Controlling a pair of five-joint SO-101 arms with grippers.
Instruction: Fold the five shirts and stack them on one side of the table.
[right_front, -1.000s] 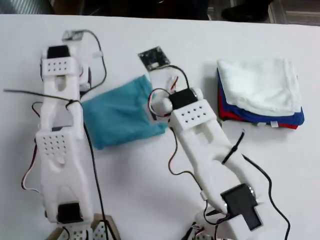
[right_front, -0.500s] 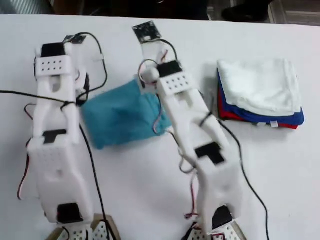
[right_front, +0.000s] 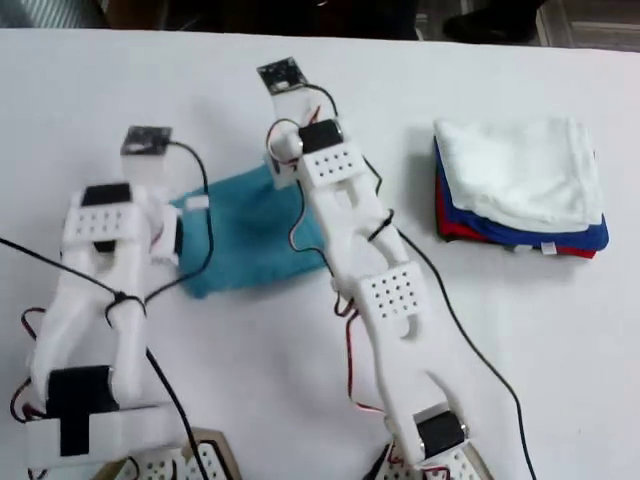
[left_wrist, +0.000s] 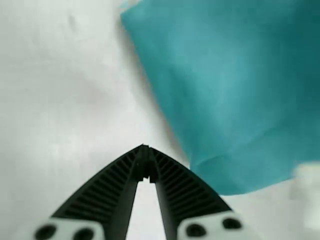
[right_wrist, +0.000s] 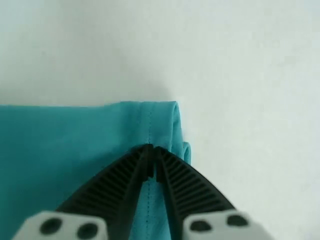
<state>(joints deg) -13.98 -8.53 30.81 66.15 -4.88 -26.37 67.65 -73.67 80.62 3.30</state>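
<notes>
High view: teal shirt (right_front: 245, 235) lies folded mid-surface (right_front: 560, 340) between the two arms, and both arms partly cover it. Stack of folded shirts (right_front: 520, 180) sits well apart on the right side, with white on top, then blue, then red.

Left wrist view: left gripper (left_wrist: 145, 176) has its fingers pressed together. Tips are over bare surface just beside the shirt's edge.

Right wrist view: right gripper (right_wrist: 151, 150) fingers are closed tip to tip at the shirt's hemmed corner. Can't tell if any cloth is pinched between them.
</notes>
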